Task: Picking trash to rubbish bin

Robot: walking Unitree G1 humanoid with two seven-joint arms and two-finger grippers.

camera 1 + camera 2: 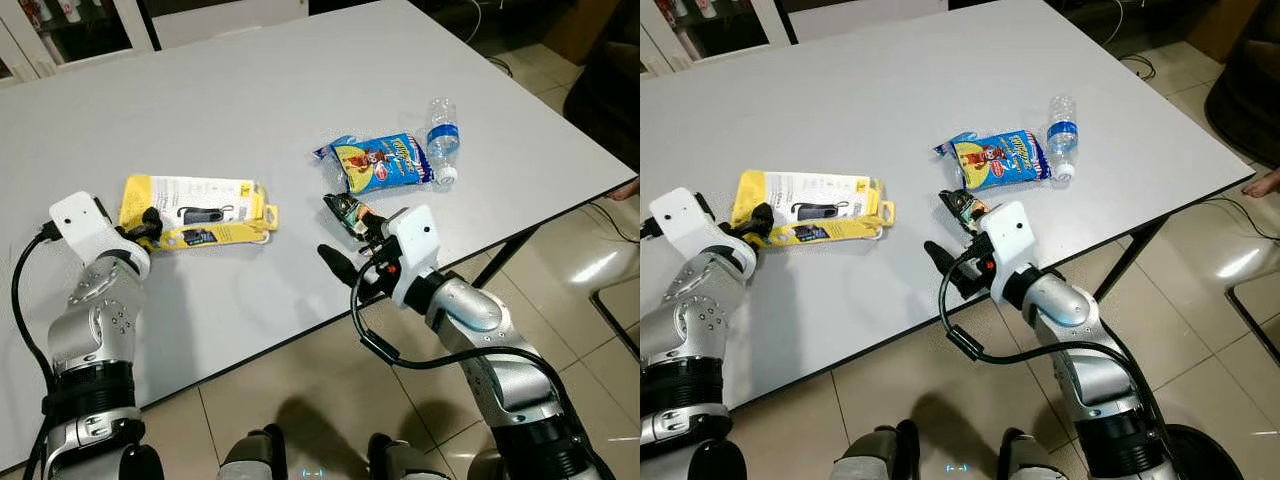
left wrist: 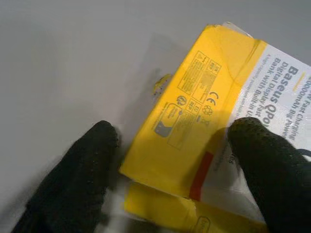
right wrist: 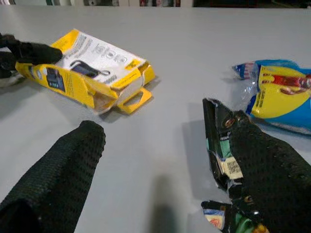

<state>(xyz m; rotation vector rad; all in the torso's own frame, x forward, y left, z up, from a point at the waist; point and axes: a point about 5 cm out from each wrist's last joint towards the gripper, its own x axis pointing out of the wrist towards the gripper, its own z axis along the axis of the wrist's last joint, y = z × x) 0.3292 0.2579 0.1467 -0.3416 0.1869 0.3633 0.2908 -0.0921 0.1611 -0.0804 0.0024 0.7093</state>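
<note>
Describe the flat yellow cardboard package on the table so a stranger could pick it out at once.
Start at the large white table and look to its near left side, by the robot's left claw. The flat yellow cardboard package lies there, with a white printed panel and a hang tab. Unlike the blue and yellow snack bag and clear plastic bottle, it is rigid and boxy.

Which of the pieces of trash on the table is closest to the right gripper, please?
The small dark wrapper, lying right by the right gripper, nearer than the blue-and-yellow snack bag, plastic bottle or yellow package.
</note>
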